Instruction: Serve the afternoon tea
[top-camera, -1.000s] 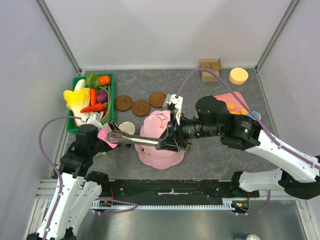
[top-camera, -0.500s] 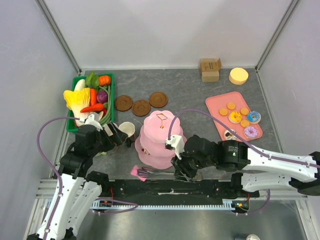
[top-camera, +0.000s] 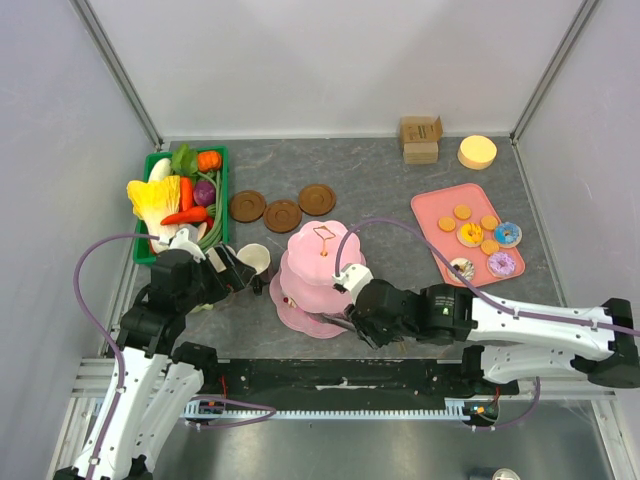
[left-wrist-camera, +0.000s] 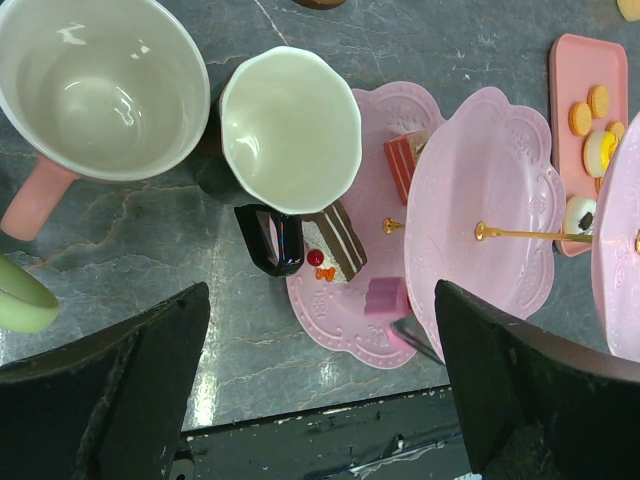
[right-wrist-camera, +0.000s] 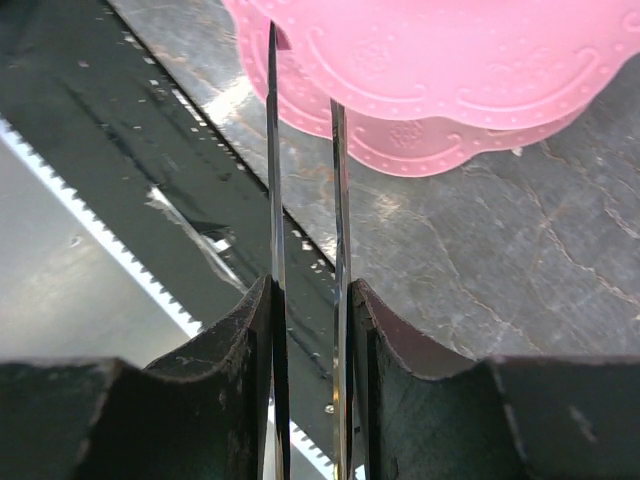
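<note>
From above, we see the right gripper (top-camera: 352, 322) at the pink tiered stand (top-camera: 320, 250)'s near edge. Left wrist: the left gripper (left-wrist-camera: 320, 300) gapes wide; a pink cake bit (left-wrist-camera: 387, 297) lies on the bottom tier. Right wrist: the right gripper clamps thin tongs (right-wrist-camera: 272, 150).

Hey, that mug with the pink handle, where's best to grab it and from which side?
Probably grip the rim wall of the mug with the pink handle from straight above, one finger inside and one outside. It stands upright, empty, mouth open. Choose the rim stretch far from the pale cup, which crowds its other side, and beside rather than over the handle.
</note>
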